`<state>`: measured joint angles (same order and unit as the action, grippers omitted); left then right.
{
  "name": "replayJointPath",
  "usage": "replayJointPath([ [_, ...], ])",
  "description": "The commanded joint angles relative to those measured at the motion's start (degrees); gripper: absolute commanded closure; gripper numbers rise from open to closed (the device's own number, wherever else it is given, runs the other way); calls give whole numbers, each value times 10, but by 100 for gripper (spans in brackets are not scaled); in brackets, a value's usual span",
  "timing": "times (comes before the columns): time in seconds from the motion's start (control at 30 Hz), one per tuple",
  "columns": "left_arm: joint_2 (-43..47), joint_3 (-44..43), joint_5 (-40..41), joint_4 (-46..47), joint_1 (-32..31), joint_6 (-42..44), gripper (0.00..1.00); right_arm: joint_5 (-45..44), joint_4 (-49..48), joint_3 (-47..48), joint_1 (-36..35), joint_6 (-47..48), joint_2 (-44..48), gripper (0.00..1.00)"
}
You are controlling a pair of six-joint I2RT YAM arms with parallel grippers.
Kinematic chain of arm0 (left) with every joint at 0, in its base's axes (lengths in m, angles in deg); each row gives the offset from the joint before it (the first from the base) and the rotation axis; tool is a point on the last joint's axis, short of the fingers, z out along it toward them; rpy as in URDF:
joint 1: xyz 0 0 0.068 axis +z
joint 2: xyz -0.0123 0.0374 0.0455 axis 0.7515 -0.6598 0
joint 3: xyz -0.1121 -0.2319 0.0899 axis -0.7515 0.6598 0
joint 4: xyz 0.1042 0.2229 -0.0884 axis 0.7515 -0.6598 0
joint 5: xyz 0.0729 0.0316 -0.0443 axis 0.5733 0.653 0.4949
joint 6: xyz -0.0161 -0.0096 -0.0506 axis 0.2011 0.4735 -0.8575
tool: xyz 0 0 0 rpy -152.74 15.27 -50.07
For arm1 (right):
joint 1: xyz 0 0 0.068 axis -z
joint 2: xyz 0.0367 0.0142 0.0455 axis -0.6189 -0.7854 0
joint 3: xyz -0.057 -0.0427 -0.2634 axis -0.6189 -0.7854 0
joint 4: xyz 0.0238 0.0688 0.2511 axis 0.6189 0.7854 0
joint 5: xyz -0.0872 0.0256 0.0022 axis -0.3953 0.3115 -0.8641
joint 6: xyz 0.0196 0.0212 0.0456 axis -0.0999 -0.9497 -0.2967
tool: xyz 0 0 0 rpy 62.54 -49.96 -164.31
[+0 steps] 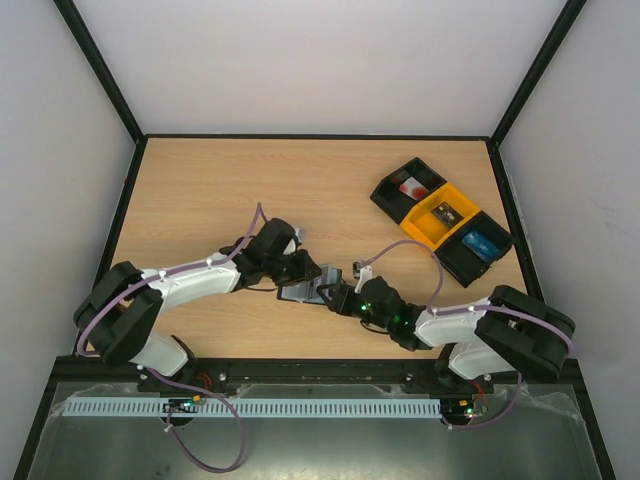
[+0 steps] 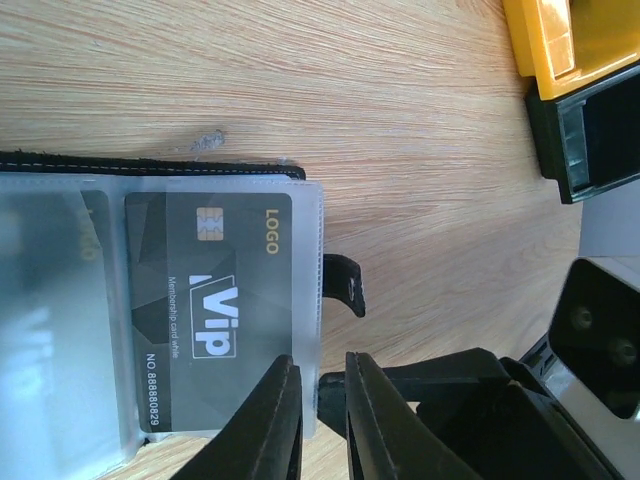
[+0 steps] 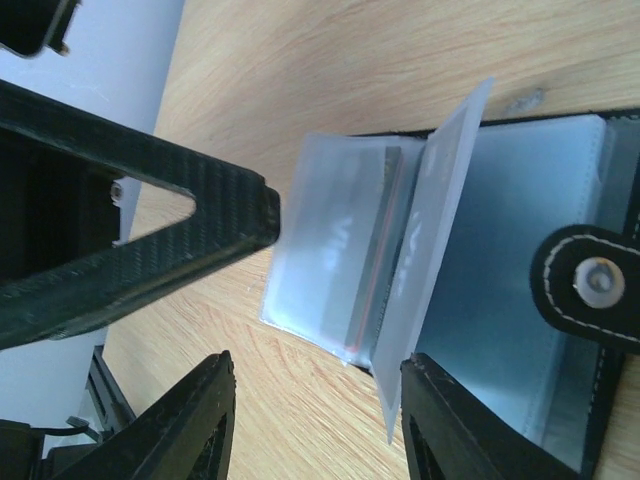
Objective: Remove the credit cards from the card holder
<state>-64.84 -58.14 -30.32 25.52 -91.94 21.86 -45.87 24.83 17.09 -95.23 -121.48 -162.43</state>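
1. Nearest my left wrist camera are my own two black fingers, coming up from the bottom edge. My left gripper shows only a slim gap.
2. The outer edge of a clear sleeve lies in that gap. Whether I pinch it or merely straddle it, I cannot tell.
3. A dark card sits wholly inside that sleeve. It is printed "Vip" and "LOGO" and has a gold chip.
4. The holder lies open and flat on the table, its black rim running along the sleeve's far side. A black tab pokes out past the sleeve's edge, just beside my fingertip.
5. My right gripper stands partly open and grips nothing. One clear leaf stands up between the jaws, its lower corner touching the inner side of one finger.
6. Past that leaf lies a stack of sleeves with a card inside, seen edge-on as a thin red line. I cannot tell whether it is the dark one.
7. The holder's strap, with its snap, lies to the right in that view.
8. From above, both grippers meet over the holder near the table's front edge.
9. Three bins stand in a row at the far right: black, yellow, black. The farthest holds a pale thing with a red mark, well apart from the holder.
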Motion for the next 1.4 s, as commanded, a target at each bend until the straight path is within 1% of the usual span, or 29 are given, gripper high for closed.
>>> replayJointPath([
  [0.0, -2, -4, -4, 2, -3, 2, 85, 8, -35, -9, 1, -9, -19, 55],
  [0.1, 3, -11, 27, -29, -2, 12, 84, 6, -44, -8, 1, -13, -27, 58],
  [0.2, 15, -10, 64, -63, 5, 24, 81, 7, -50, -8, 1, -13, -30, 58],
  [0.33, 35, 13, 80, -66, 24, 31, 77, -6, -33, -6, 1, -10, -26, 59],
  [0.43, 36, 30, 63, -50, 34, 33, 76, -13, -28, -4, 1, -8, -29, 61],
  [0.53, 29, 50, 42, -25, 40, 29, 72, -6, -32, 3, 1, -8, -32, 62],
  [0.7, 30, 76, 19, -4, 64, 32, 71, 19, -43, 27, 1, -3, -38, 62],
  [0.77, 35, 85, 15, -4, 79, 40, 71, 31, -43, 45, 1, 2, -50, 60],
  [0.9, 37, 88, 22, -18, 97, 57, 72, 55, -51, 83, 1, -1, -84, 55],
  [1.0, 32, 94, 2, -3, 105, 61, 74, 62, -46, 100, 1, -4, -106, 54],
  [1.37, 10, 98, -12, 7, 107, 69, 78, 46, -41, 94, 1, -4, -112, 55],
])
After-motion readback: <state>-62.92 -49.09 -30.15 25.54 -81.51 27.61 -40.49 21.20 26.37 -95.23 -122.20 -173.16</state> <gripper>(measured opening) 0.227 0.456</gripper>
